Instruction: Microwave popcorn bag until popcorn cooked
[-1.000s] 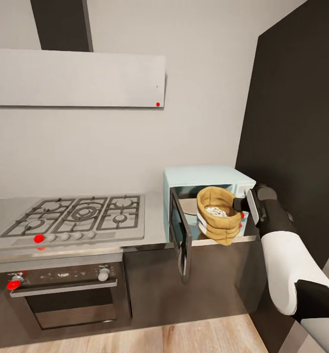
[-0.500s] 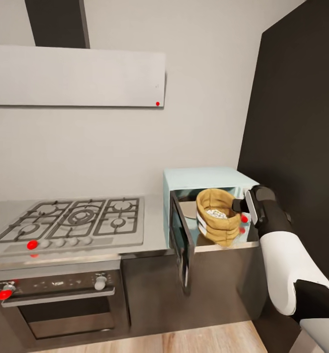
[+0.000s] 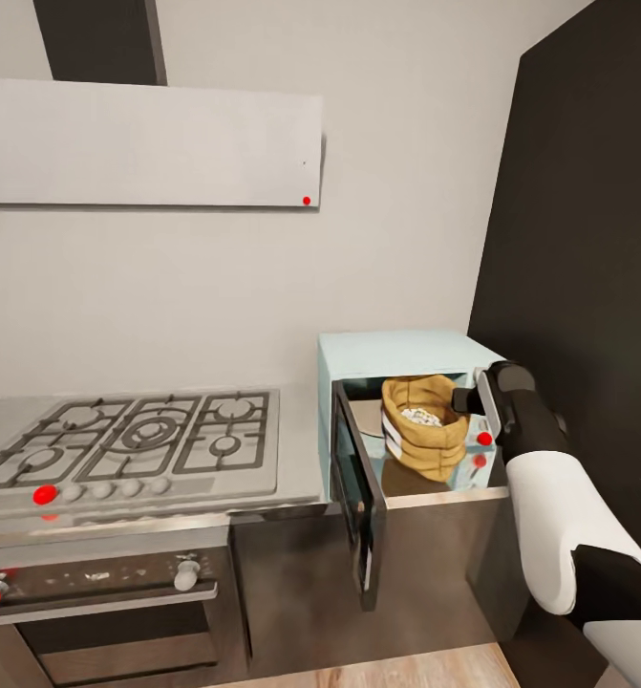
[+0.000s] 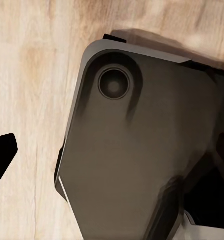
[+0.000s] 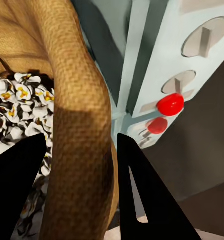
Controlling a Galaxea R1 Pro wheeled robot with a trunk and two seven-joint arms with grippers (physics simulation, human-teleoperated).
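Here the right gripper (image 5: 79, 187) is clamped on the rolled rim of the popcorn bag (image 3: 421, 425), held at the open microwave (image 3: 401, 354), at the head view's four o'clock. The bag looks only partly inside; its bulging side could snag the frame. The right wrist view reveals pale popcorn (image 5: 14, 107) and two knobs (image 5: 204, 42).

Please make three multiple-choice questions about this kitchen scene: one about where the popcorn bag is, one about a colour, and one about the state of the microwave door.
1. Where is the popcorn bag?
A. on the gas hob
B. at the microwave's opening
C. on the floor

2. What colour is the microwave?
A. pale mint-blue
B. red
C. black

3. How is the microwave door?
A. shut
B. removed
C. swung open

Answers:
1 B, the right hand grips the bag's rim at the open cavity.
2 A, its top and sides are pale blue.
3 C, the dark door stands out toward the camera.
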